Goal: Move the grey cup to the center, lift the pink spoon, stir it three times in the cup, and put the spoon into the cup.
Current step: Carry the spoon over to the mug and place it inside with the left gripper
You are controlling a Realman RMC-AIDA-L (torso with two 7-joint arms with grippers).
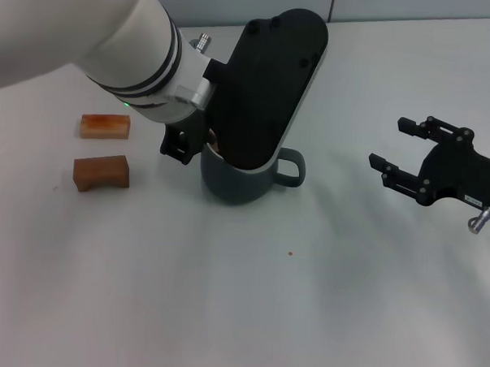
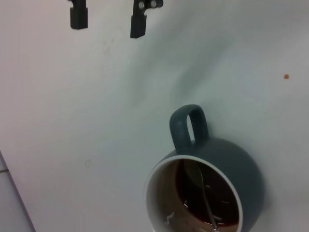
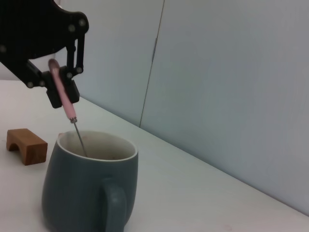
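Spreading pale and matte under everything, the worktop carries one tiny brown speck in front of the mug, and behind it rises a light grey panelled wall with a vertical seam.

The grey cup stands upright near the middle of the worktop, its loop handle turned toward the robot's right. Its inner wall is pale and it holds dark brown liquid. The pink spoon stands steeply in it: the thin metal shaft dips below the rim into the liquid, the pink handle rising above.

The left claw hangs directly over the cup, closed on the spoon's pink handle. The right claw sits well off to the right, above the worktop, its fingers spread apart and holding nothing.

Two brown wooden blocks lie to the left of the cup, one behind the other, apart from it.
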